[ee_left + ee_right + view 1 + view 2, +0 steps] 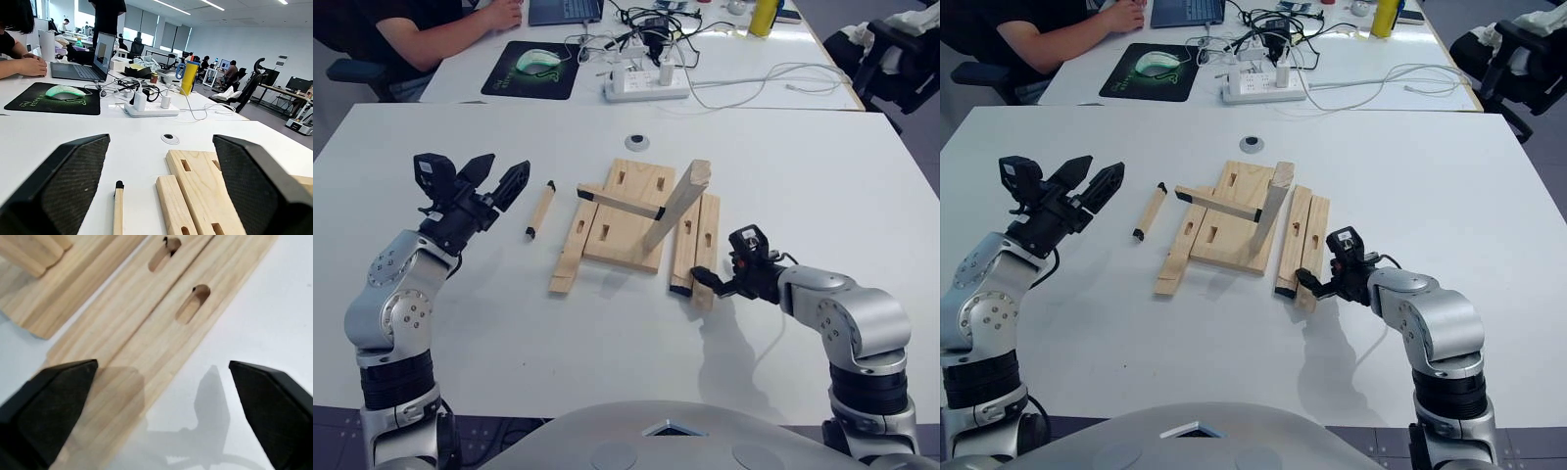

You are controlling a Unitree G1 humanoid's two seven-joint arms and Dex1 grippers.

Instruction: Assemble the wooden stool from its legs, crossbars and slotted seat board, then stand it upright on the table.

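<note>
The board (625, 211) lies flat on the table (822, 186), with a leg (677, 204) standing up from it. Two slotted legs (697, 245) lie just right of the board, and the right claw (700, 284) is open at their near ends. A crossbar (540, 210) lies left of the board. Farther left, the left claw (509, 164) hangs open.

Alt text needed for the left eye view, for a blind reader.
On a white table lies a pale wooden slotted seat board, with an upright wooden plank and a thin crossbar raised over it and two slotted planks beside it. The right pincer, open, sits at those planks' near end; the left pincer, open, hovers left of a short wooden dowel.
</note>
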